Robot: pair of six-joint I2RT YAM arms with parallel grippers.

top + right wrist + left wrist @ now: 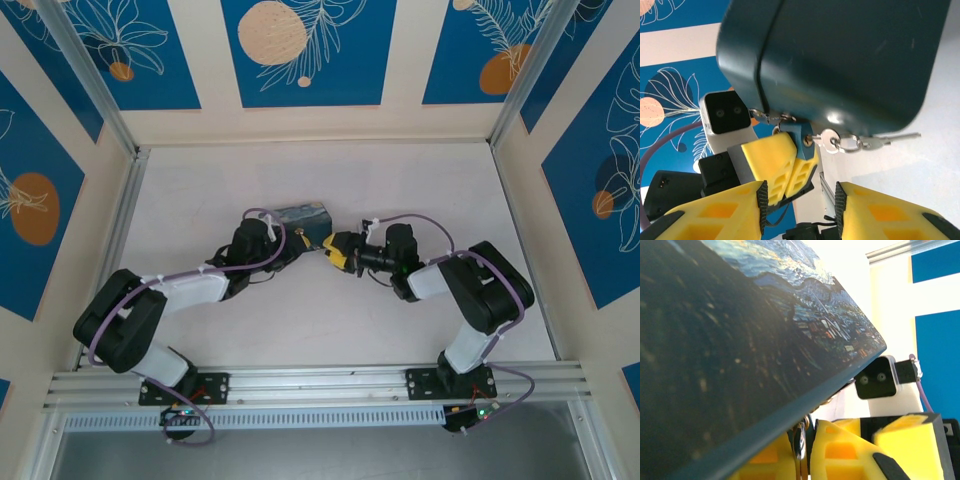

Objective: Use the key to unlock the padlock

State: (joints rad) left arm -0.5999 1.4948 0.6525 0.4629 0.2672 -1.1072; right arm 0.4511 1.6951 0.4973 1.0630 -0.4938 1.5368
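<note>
Right wrist view: left end effector (pixel 793 161) is clamped tight on the padlock (pixel 801 134) by the box (pixel 840 55), key (pixel 829 140) in it; right end effector (pixel 800 207) stands part-open, empty.

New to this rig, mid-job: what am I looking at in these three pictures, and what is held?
Two robot arms are bolted to a white table. The overhead picture looks down on both; the other two come from a camera on each wrist. A dark-blue painted box is between the arms. At its latch hangs a tiny teal-blue padlock, clamped by the left tool. A small grey metal key seems inserted in it. The right tool is open, holding nothing.
</note>
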